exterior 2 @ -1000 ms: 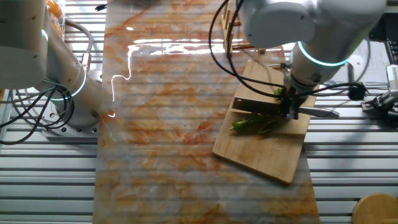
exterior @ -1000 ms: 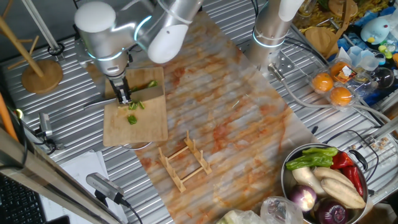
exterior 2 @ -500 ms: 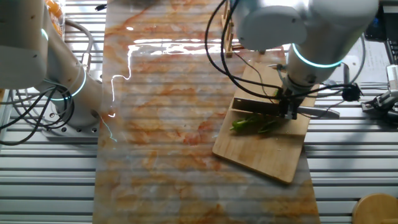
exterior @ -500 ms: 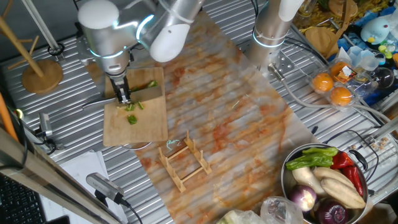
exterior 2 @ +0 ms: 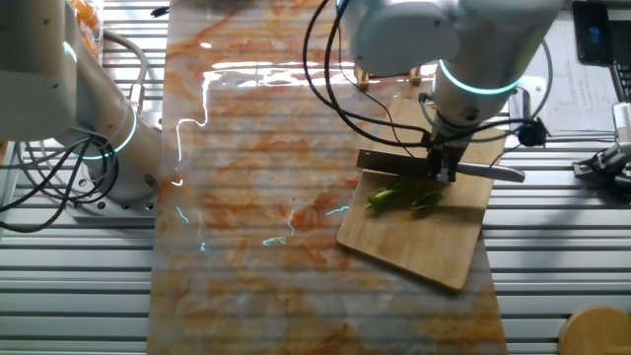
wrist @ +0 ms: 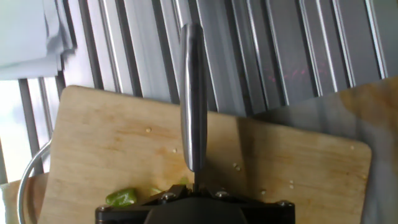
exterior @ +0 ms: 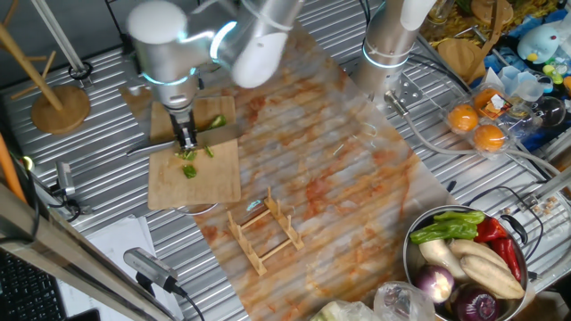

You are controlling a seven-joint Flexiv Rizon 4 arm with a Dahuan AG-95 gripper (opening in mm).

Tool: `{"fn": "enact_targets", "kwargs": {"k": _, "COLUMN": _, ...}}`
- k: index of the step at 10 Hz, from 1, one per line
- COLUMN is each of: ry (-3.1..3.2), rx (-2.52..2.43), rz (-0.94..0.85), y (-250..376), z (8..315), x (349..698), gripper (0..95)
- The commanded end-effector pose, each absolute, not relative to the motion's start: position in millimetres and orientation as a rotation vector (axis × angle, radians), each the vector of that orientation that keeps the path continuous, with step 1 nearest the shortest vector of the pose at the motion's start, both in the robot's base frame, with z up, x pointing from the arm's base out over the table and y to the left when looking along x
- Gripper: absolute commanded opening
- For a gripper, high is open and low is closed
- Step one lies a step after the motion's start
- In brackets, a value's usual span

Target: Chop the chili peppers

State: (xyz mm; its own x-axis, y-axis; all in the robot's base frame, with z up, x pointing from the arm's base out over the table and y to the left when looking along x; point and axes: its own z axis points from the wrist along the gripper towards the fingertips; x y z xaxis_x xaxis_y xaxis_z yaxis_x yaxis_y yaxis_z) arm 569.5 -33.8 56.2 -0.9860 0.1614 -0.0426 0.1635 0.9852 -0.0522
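Observation:
The chili peppers lie as small bright green chunks [exterior: 189, 169] on the wooden cutting board [exterior: 201, 183], with one more piece [exterior: 217, 121] near its far edge. My gripper [exterior: 186, 139] is shut on a knife [exterior 2: 399, 165], held just above the chunks [exterior 2: 385, 197] on the board [exterior 2: 424, 242]. The dark blade points left in the other fixed view and the silver handle [exterior 2: 498, 173] sticks out right. In the hand view the handle [wrist: 191, 93] runs away from my gripper [wrist: 194, 185], and a few chunks show at the lower left.
A small wooden rack [exterior: 263, 230] stands in front of the board. A metal bowl [exterior: 412, 259] of mixed vegetables sits at the right front, oranges [exterior: 477, 125] at the right back. A second arm's base [exterior: 388, 45] stands behind. A wooden stand [exterior: 58, 107] is at the left.
The arm has shifted sideways and the knife has stayed at the same height, just above the green chunks.

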Motion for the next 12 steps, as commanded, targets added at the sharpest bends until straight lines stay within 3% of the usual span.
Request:
{"fn": "enact_targets", "kwargs": {"k": 1, "ry": 3.072, "rx": 0.221, "rz": -0.099, "y": -35.4, "z": 47.8, "x": 578.2, "gripper": 0.0}}
{"fn": "enact_targets", "kwargs": {"k": 7, "ry": 3.052, "rx": 0.240, "rz": -0.086, "y": -40.0, "z": 42.3, "x": 596.3, "gripper": 0.0}}
{"fn": "enact_targets", "kwargs": {"k": 12, "ry": 3.053, "rx": 0.212, "rz": -0.050, "y": -51.0, "z": 56.8, "x": 599.6, "gripper": 0.0}}
